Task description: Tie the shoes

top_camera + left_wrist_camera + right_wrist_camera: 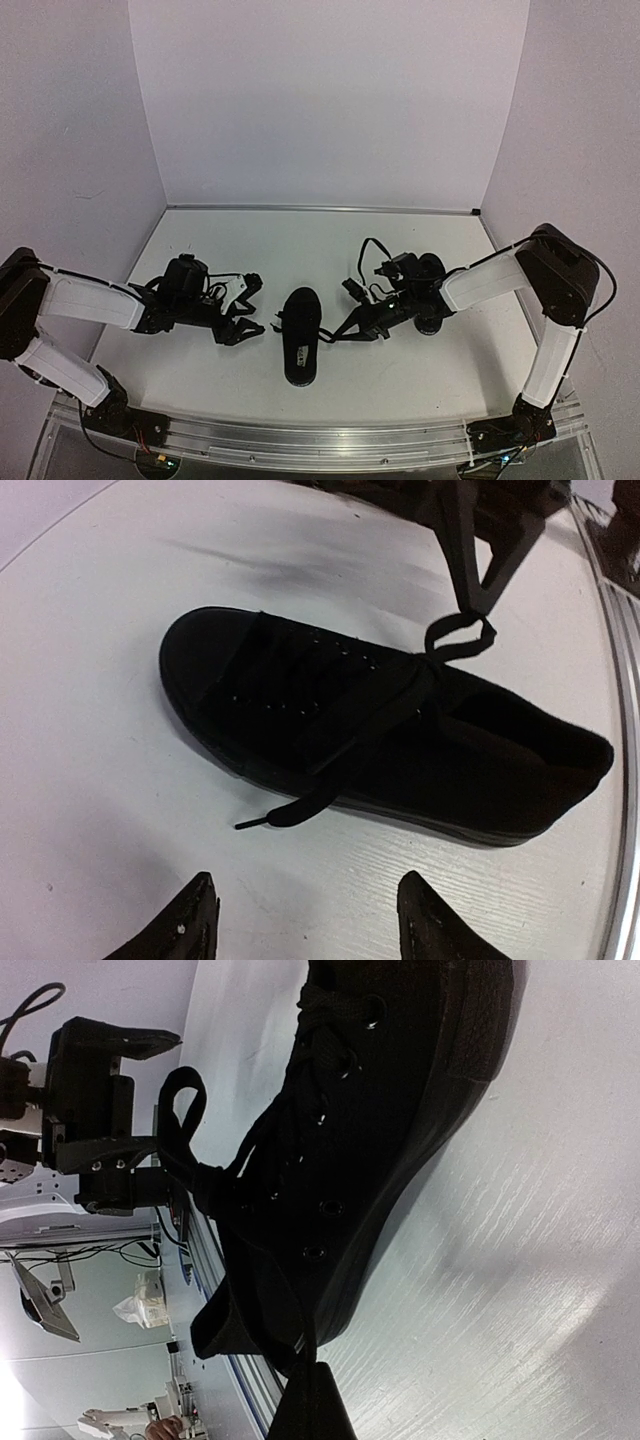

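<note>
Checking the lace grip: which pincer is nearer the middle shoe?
Right. The right pincer pinches the shoe's lace beside it; the left pincer stands open, apart, opposite.

White table point(200, 370), pale lilac backdrop walls point(330, 100), aluminium rail point(320, 445) along the table's near edge

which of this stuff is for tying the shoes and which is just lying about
For the job:
shoe
lace
second shoe, partly behind the right arm
left end effector, open
right end effector, shut on the lace loop

Not part of it:
table
rail
cable
</note>
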